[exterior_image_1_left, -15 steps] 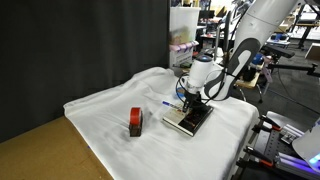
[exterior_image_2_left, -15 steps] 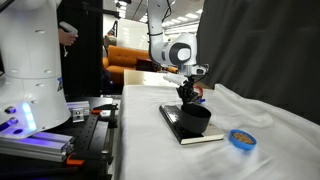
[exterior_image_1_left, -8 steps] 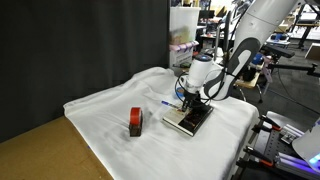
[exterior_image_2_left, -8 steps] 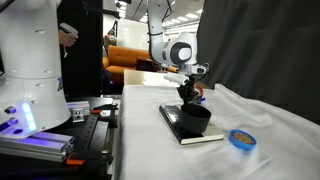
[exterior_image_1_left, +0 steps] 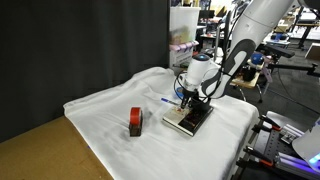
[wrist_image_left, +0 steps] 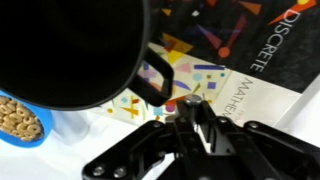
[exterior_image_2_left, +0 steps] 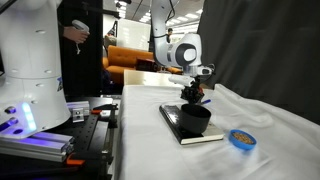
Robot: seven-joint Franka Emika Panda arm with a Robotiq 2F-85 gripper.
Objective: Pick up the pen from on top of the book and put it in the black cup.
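Gripper (wrist_image_left: 195, 122): jaws closed on something, fingertips slightly apart over the printed cover.
Pen: I can make it out in the exterior views, blue, sticking out beside the gripper tips. None lies on the part of the cover that shows, so it is probably pinched between the closed tips.
Gripper to cup, wrist view: the black cup (wrist_image_left: 70, 50) lies up and to the left of the fingertips. They sit just beside its handle (wrist_image_left: 155, 82), outside the rim.
Gripper to cup, exterior view: the gripper (exterior_image_2_left: 193, 97) hangs close above the black cup (exterior_image_2_left: 194, 119), nearly over it.
Cup: upright on the book (exterior_image_2_left: 205, 137), near the middle of the cover, mouth up.
Book: flat on the cloth-covered table (exterior_image_2_left: 270, 115), near the table edge on the robot's side.
Coming move, judged: a short shift towards the cup's mouth, then lower and release. Letting go too early would drop the pen beside the handle.
Others: a blue round object (exterior_image_2_left: 240, 140) sits on the cloth just beyond one corner of the book. A roll of red tape in a dark dispenser lies well apart.
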